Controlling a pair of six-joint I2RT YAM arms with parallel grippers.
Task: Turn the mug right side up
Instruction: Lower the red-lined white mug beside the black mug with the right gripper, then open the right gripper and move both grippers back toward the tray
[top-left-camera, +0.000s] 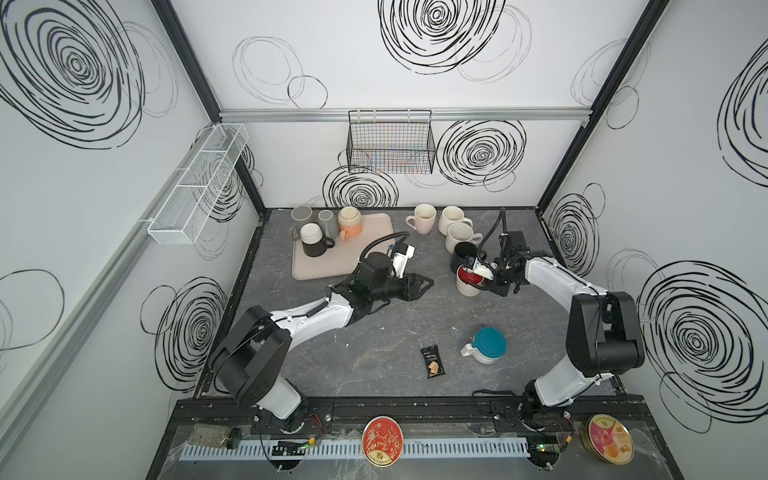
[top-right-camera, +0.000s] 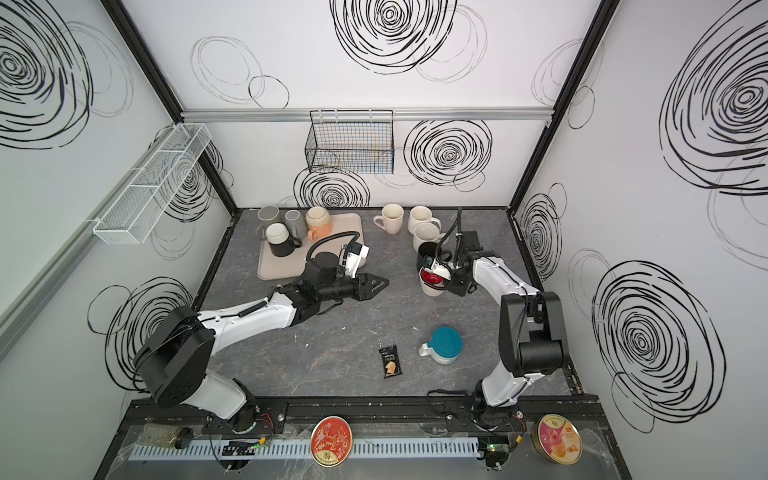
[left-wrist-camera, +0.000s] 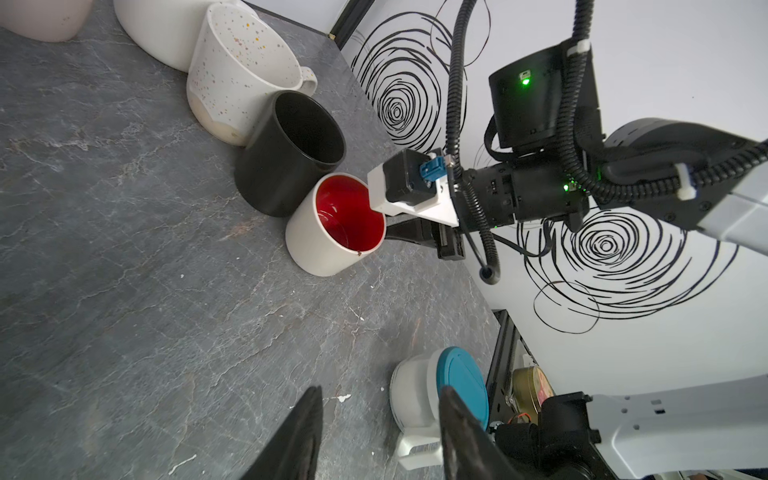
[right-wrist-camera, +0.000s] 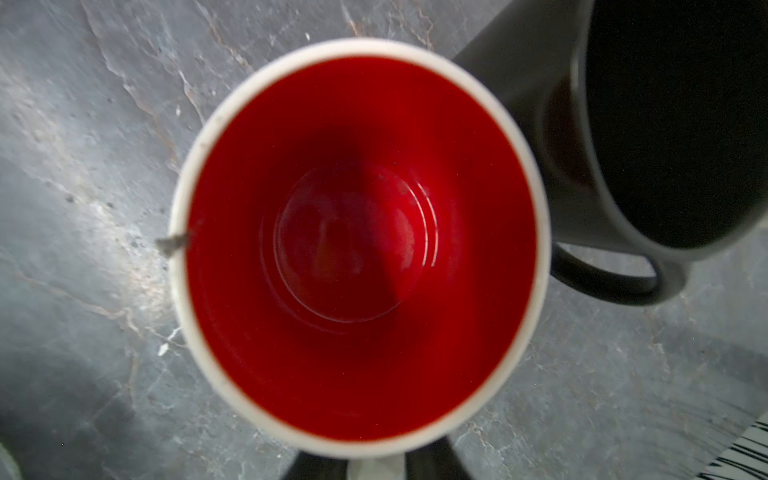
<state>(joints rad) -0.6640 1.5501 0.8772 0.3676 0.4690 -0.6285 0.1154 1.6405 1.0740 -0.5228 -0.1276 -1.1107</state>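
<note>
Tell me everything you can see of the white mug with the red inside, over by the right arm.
The white mug looks like glazed ceramic: white outside, glossy red inside, empty, with a small speck stuck on its rim. It stands upright on the grey table, mouth up, right beside the black mug; whether they touch is unclear. Its white handle sits between the fingers of the right hand, at the very edge of the right wrist view, so the grip cannot be judged.
</note>
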